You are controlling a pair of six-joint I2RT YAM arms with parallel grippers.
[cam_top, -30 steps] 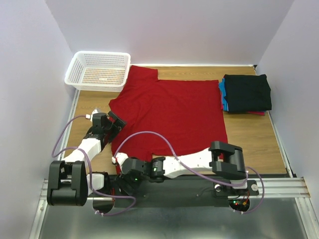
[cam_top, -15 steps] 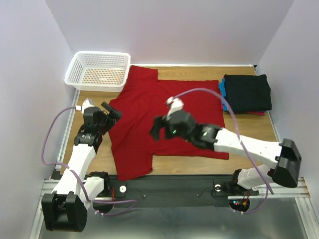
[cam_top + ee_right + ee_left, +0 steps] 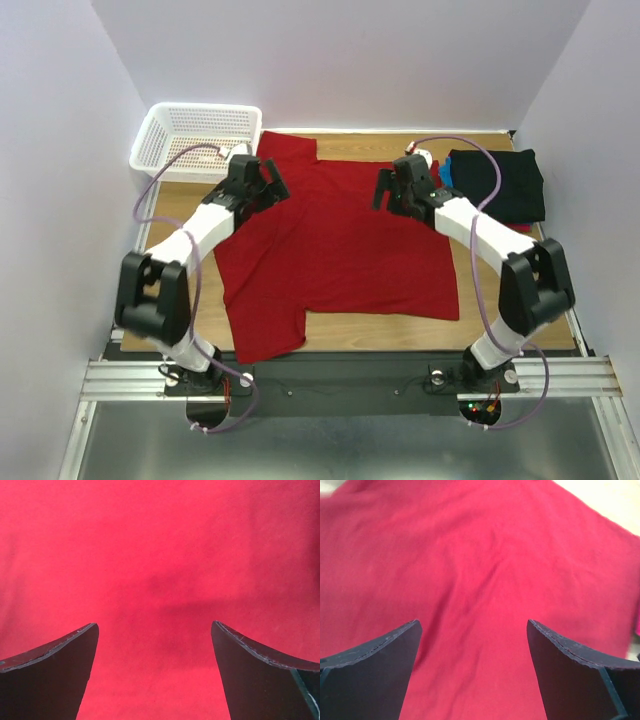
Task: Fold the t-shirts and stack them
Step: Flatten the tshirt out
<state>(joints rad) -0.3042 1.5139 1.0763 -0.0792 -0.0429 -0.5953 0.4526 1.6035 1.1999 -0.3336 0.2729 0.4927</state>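
Note:
A plain bright red t-shirt (image 3: 335, 240) lies spread flat across the middle of the wooden table. It fills the left wrist view (image 3: 480, 570) and the right wrist view (image 3: 160, 555). My left gripper (image 3: 268, 183) is open and empty over the shirt's far left part, near a sleeve. My right gripper (image 3: 385, 192) is open and empty over the shirt's far right part. A stack of folded t-shirts (image 3: 495, 187), black on top with blue and pink-red edges below, sits at the far right.
A white lattice basket (image 3: 197, 141) stands at the far left corner, just left of the left gripper. Bare wooden table (image 3: 510, 275) shows right of the red shirt. White walls close in the table on three sides.
Both arms have moved to the far part of the red shirt, the left to its far left, the right from the near edge to its far right. The shirt has not moved.

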